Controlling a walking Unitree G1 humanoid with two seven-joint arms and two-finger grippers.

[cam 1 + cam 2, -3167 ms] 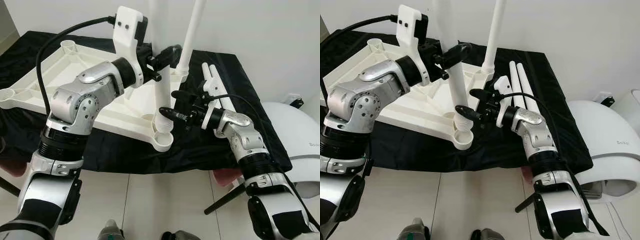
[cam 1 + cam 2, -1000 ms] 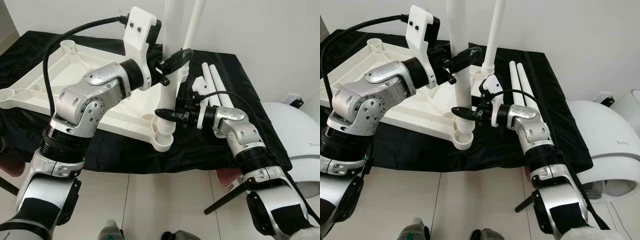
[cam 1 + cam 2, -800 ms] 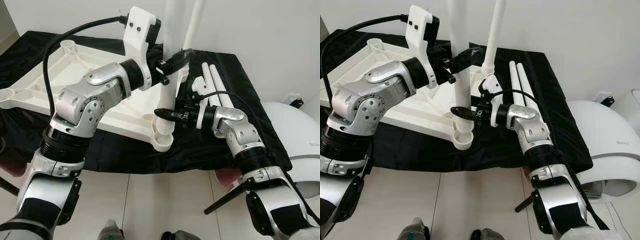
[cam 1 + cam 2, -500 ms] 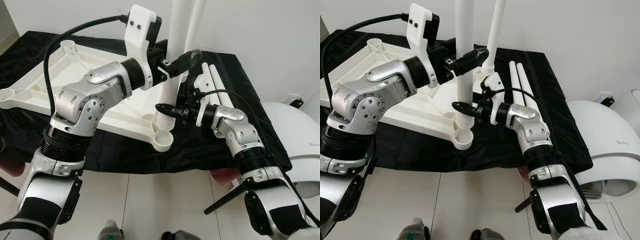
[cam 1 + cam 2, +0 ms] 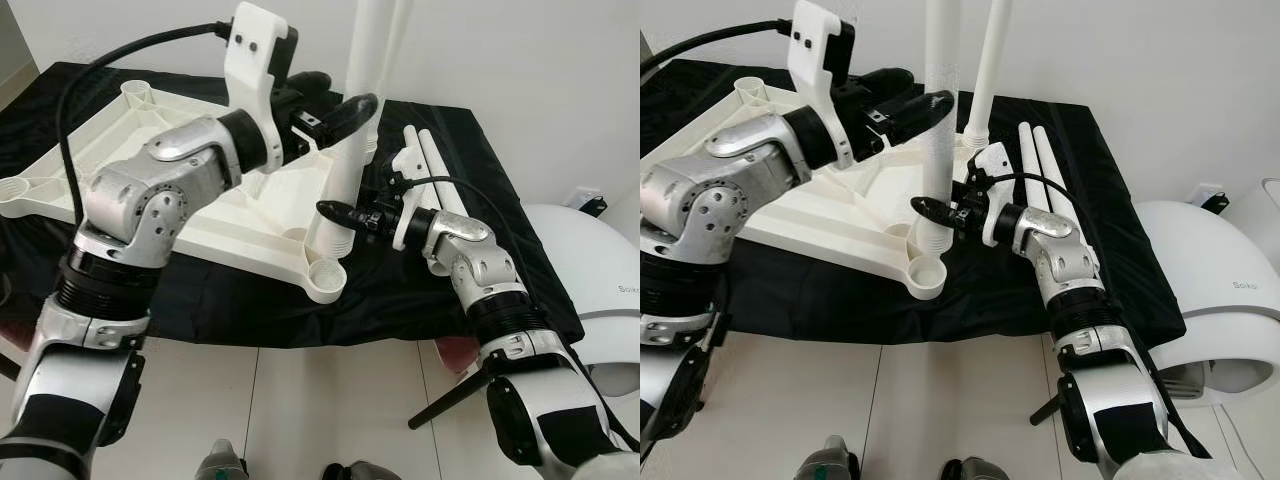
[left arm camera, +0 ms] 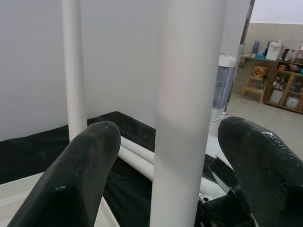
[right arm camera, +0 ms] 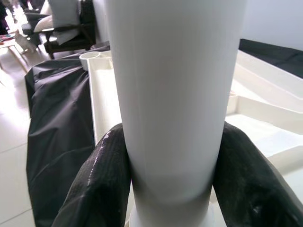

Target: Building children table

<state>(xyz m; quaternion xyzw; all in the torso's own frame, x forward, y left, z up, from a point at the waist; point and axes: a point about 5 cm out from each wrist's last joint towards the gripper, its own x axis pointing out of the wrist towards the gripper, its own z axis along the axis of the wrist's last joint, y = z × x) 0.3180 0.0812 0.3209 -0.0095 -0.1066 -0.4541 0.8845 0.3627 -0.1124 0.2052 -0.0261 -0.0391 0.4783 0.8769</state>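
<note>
— Left eye view first: where is the table part?

— A long white plastic table leg (image 5: 352,150) stands upright, its ribbed lower end just above the near corner of the upturned white plastic tabletop frame (image 5: 130,170), beside the round corner socket (image 5: 327,276) rather than seated in it. The frame lies upside down on a black cloth-covered surface (image 5: 420,290).

— And who holds the leg?

— The right gripper (image 5: 335,212) clamps it low down; in the right wrist view its two black fingers (image 7: 102,179) press against both sides of the white tube, so it is gripping the leg. The left gripper (image 5: 335,112) sits higher on the same leg, and the left wrist view shows its fingers (image 6: 78,175) spread to either side of the tube with a gap on both sides, so those jaws stand apart, not touching it.

— Anything else of the table nearby?

— A second white leg (image 5: 985,70) stands upright in a socket at the far side of the frame. Two more white legs (image 5: 1040,170) lie flat, side by side, on the black cloth just behind the right forearm.

— Surroundings?

— A white rounded appliance (image 5: 1220,290) sits on the tiled floor (image 5: 300,400) to the right, and a plain white wall rises behind the cloth.
</note>
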